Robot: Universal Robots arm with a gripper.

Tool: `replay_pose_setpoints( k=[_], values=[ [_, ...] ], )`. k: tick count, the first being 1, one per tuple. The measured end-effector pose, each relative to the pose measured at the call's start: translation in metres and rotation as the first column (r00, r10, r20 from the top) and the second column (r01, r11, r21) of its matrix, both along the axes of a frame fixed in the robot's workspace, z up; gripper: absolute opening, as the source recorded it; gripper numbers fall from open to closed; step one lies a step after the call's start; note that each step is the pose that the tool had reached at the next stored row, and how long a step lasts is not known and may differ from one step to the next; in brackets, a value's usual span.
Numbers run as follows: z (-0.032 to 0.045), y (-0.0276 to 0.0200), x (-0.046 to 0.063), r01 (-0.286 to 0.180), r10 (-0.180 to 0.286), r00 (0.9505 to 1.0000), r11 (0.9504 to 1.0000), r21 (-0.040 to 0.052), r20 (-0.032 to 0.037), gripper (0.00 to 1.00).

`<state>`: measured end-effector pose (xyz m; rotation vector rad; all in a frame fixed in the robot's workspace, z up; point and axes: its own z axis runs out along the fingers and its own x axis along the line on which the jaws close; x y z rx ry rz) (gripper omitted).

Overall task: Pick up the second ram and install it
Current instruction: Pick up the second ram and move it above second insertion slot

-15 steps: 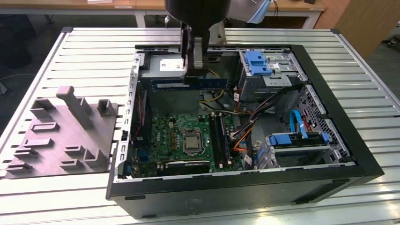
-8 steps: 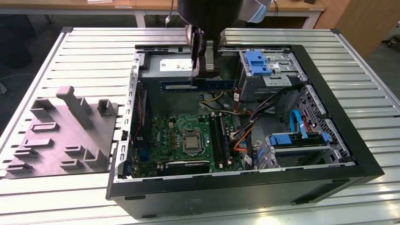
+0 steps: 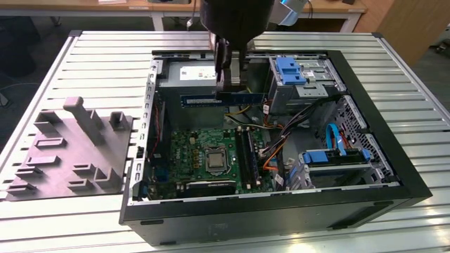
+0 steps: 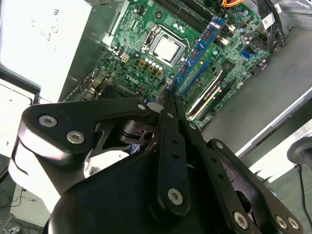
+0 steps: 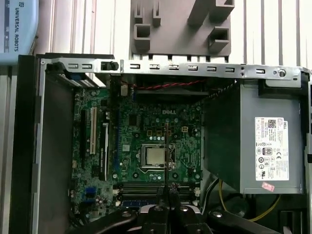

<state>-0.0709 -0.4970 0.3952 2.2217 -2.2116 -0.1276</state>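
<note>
gripper point(image 3: 229, 90) fingers were pinched narrow on the second ram point(image 3: 200, 100), holding it by its middle. the second ram was up in the air with its long side level, over the open computer case point(image 3: 281, 213) and above the green board point(image 3: 200, 155). a white label point(image 5: 271, 146) with small black print was stuck on the grey power box point(image 5: 229, 136). a pale blue part point(image 5: 14, 29) had dark letters on it.
</note>
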Motion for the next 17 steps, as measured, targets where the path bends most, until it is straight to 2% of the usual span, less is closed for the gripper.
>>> replay_pose_setpoints(
  k=[6, 11, 17],
  values=[
    [-0.0109, 0.0000, 0.001, 0.000, 0.000, 1.0000, 1.0000, 0.0001, -0.0001, 0.11],
    [-0.0183, 0.0000, 0.005, 0.000, 0.000, 1.0000, 1.0000, -0.0001, -0.0032, 0.11],
    [-0.0288, 0.0000, 0.008, 0.000, 0.000, 1.0000, 1.0000, 0.0001, -0.0035, 0.11]
  ],
)
